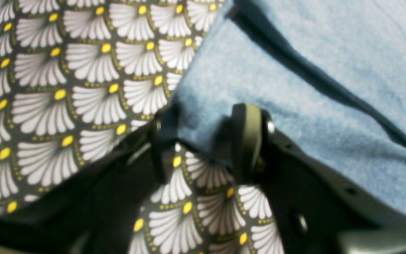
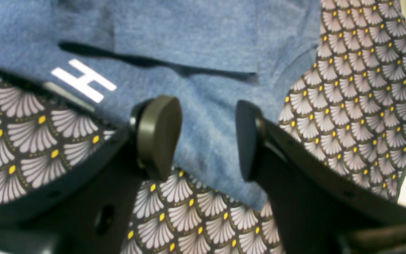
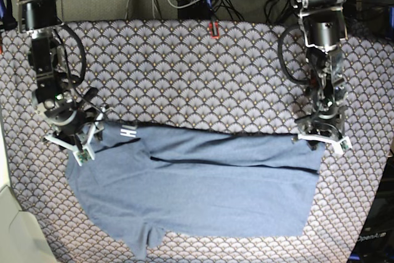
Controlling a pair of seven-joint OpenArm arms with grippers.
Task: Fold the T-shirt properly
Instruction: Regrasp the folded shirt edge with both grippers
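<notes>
**Inspector:** Work surface is a table under a grey scallop-patterned tablecloth (image 3: 197, 60), with cabling along the far edge. State the position of the garment.

**Assistant:** The T-shirt (image 3: 203, 195) lies on the near half of the cloth, spread wide, with its far edge turned over on itself so a dark crease runs across it. A white letter H (image 2: 83, 80) shows at the corner on the base view's left.

**Inspector:** Grippers?

**Assistant:** The right gripper (image 2: 208, 141) sits at that lettered corner, pads spread apart with blue fabric lying between them, not pinched. The left gripper (image 1: 206, 137) is at the opposite far corner; a tongue of shirt edge lies between its fingers. It is not actually nipped there, as the jaws are part open.

**Inspector:** Risks from here?

**Assistant:** In my judgement, three. First, if the right jaws close high they may catch only the top layer of the turned-over edge, and the fold would peel open on lifting. Second, the left gripper is low enough to trap tablecloth along with the shirt, which would drag the cloth. Third, an uneven hold between the two corners would skew the edge and leave the fold crooked.

**Inspector:** Noted. Fold is at an early stage; sleeves and hem remain untidy.
</notes>
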